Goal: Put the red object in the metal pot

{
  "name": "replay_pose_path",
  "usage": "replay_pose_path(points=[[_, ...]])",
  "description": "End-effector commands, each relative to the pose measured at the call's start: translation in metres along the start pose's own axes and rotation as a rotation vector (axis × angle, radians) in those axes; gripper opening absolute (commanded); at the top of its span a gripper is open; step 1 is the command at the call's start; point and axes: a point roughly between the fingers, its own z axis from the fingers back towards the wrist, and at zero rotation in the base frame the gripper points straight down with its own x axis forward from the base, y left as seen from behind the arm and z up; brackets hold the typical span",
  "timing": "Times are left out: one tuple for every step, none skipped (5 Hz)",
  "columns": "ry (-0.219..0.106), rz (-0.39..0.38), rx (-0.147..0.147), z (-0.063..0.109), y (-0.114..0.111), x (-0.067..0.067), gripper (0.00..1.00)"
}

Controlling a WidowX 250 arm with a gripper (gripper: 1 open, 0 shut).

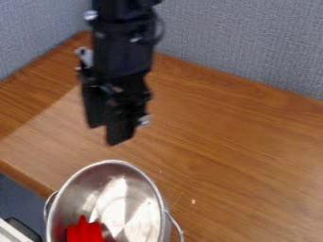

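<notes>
At the near left the red object (85,231) lies inside the metal pot (108,180), low against its left side and cut off by the picture's near edge, so the placing looks done and the risk is mostly in undoing it; a further dip to adjust it could knock the rim and tip or slide the pot, whose near part is out of sight, making a misjudged reach easier; just beyond the pot, over the wooden desk (240,142), the hand (120,121) hangs with its fingers apart and nothing between them, blurred, and if it sinks too far there, a fingertip could catch the far rim or scrape the wood
</notes>
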Motion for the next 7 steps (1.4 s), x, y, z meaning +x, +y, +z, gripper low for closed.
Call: replay_pose_path(points=[[-0.010, -0.038, 0.021, -0.003, 0.006, -0.007, 0.00], [-0.023, -0.058, 0.039, -0.008, 0.008, -0.007, 1.00], [-0.026, -0.046, 0.045, -0.013, 0.000, -0.004, 1.00], [-0.015, -0.041, 0.026, -0.020, -0.010, 0.001, 1.00], [-0.015, -0.035, 0.021, -0.034, -0.019, 0.012, 1.00], [-0.039, -0.024, 0.035, -0.043, -0.026, 0.022, 1.00], [-0.029, -0.043, 0.035, -0.055, -0.030, 0.031, 1.00]])
